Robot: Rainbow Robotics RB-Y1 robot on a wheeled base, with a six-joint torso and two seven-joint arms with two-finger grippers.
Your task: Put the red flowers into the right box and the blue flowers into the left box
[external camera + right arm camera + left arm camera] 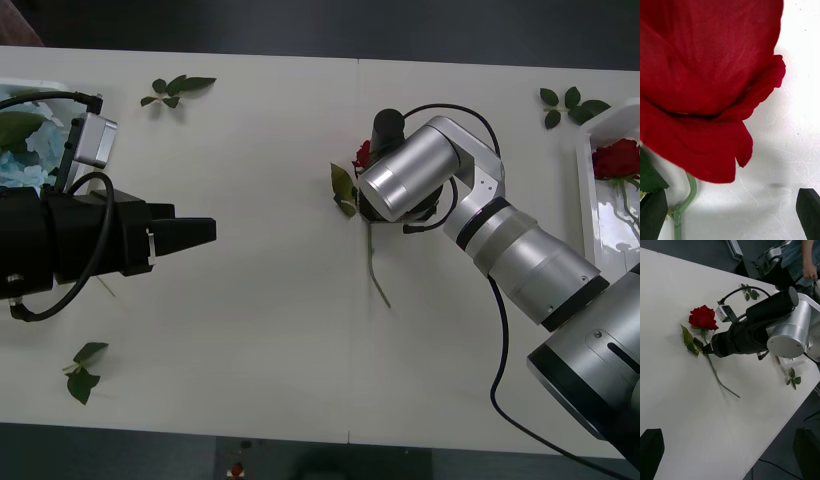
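Red petals crowd my right gripper, whose spread black fingers sit low on the table straddling the rose stem just under the bloom. I judge closing now could pinch a leaf or slip off the thin stem. My left gripper waits well away, fingers parted, holding nothing.

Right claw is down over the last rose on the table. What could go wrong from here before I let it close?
1. The right claw sits at the stem just below the red rose bloom, beside its leaves; closing may pinch a leaf or miss the thin stem.
2. The long stem trails across the table; it may swing or catch on the lift.
3. The right box at the far right edge already holds a rose, so a drop near the rim may spill out.
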